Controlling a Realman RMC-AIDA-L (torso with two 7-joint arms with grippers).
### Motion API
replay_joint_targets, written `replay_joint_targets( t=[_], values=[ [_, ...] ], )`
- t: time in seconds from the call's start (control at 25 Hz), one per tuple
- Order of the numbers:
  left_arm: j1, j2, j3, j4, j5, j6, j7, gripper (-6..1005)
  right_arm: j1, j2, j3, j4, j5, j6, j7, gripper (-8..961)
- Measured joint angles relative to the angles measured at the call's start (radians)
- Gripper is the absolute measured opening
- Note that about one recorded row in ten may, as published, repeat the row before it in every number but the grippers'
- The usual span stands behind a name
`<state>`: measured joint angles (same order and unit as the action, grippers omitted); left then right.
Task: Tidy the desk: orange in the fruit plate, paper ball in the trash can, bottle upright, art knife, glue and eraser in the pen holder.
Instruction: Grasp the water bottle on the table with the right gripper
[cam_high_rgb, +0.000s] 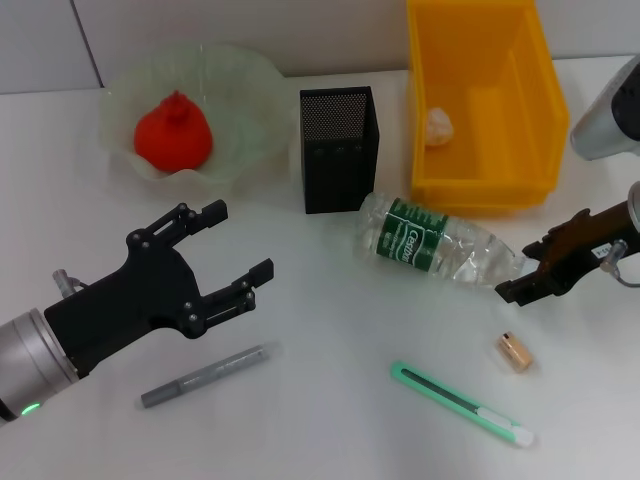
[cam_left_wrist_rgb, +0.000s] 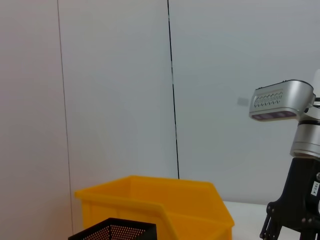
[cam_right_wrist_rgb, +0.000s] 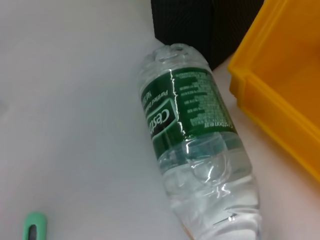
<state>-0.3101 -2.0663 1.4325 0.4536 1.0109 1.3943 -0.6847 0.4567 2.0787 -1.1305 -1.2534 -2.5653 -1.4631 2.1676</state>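
Water bottle (cam_high_rgb: 430, 243) lies on its side on the desk (cam_high_rgb: 320, 420), between pen holder (cam_high_rgb: 339, 148) and right tool (cam_high_rgb: 520, 279), which sits at its neck end; grip cannot be confirmed. Left tool (cam_high_rgb: 238, 250) hovers spread wide above the grey glue stick (cam_high_rgb: 207, 374). Orange (cam_high_rgb: 173, 134) sits in the fruit plate (cam_high_rgb: 245, 75).

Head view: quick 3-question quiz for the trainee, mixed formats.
1. True or false: the water bottle stands upright.
2. What holds the paper ball? A. yellow bin B. mesh pen holder C. green fruit plate
3. Fill in: the right gripper is at the bottle's ___ end.

Key: 1 false, it lies on its side. 2 A. 3 cap. The open left gripper hovers above the grey glue stick.
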Motion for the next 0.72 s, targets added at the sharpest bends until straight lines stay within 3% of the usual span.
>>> replay_joint_targets(
  t=[0.56, 0.72],
  values=[
    [0.002, 0.000, -0.001, -0.010, 0.000, 0.000, 0.001, 815, 0.019, 0.003, 0.000, 0.047, -0.016, 0.024, -0.002, 535],
    [0.002, 0.000, -0.002, -0.010, 0.000, 0.000, 0.001, 815, 0.021, 0.003, -0.004, 0.055, -0.017, 0.033, -0.003, 529]
  ],
)
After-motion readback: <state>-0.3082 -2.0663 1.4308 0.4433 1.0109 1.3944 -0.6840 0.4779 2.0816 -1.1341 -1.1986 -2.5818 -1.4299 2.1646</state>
